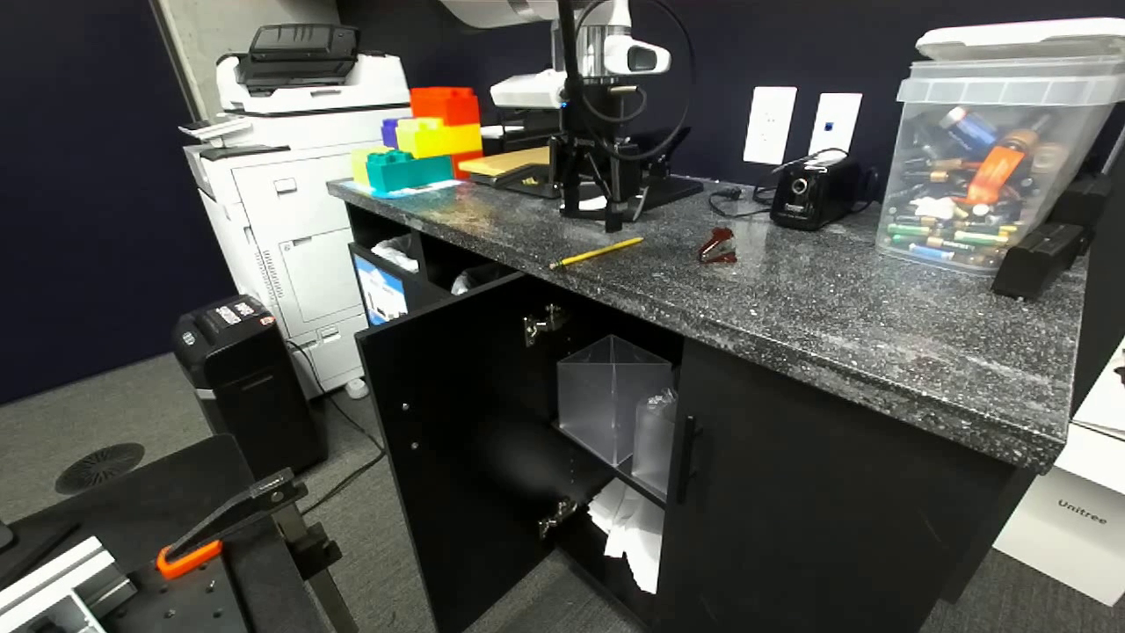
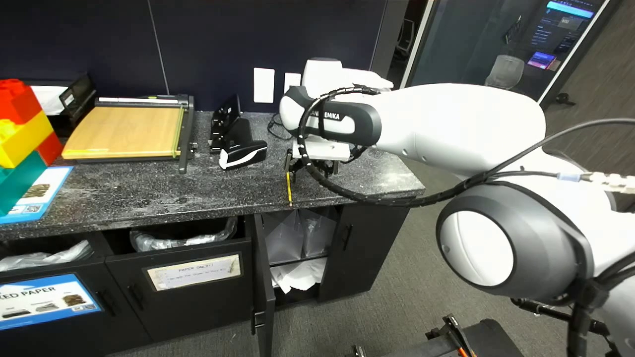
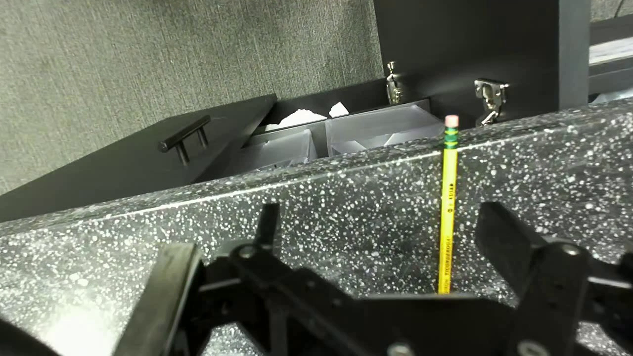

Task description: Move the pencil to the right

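Wrist view | we found the gripper [image 3: 379, 222] spread apart | pencil [image 3: 447, 210] lay off-centre toward 3 o'clock, axis roughly 12-to-6

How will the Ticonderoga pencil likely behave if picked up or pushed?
The Ticonderoga pencil should be stiff, lying straight, and probably light, being slim. Pushed eraser-first, it might fall: its eraser reaches the edge of the countertop.

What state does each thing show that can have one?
Black two-finger gripper: open, holding nothing.
Slim yellow pencil: lying on the speckled dark countertop, eraser end over the edge.
Flat black cabinet door: open.
Neighbouring black cabinet door: shut.
Dark red staple remover: jaws apart.
Clear plastic tub: well filled, white lid on top.
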### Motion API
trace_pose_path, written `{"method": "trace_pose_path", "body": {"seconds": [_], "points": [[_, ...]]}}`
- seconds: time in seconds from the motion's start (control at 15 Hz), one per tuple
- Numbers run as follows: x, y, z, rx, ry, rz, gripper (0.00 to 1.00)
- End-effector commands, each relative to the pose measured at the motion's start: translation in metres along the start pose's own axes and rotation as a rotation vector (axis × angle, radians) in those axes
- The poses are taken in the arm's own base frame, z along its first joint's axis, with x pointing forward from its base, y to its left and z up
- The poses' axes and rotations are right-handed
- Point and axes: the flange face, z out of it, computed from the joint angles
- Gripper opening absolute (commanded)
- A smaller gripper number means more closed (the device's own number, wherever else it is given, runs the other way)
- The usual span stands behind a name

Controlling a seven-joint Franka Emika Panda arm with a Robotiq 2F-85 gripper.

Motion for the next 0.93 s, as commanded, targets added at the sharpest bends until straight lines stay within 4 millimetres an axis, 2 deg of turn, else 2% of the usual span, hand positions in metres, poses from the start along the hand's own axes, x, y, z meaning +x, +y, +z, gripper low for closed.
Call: {"method": "trace_pose_path", "body": {"seconds": [0.0,0.4,0.87], "points": [[0.008,-0.013,0.011,-0.006,-0.002,0.006,1.0],[0.004,-0.029,0.033,-0.008,-0.013,-0.007,1.0],[-0.003,-0.049,0.044,-0.005,0.0,-0.007,1.0]]}}
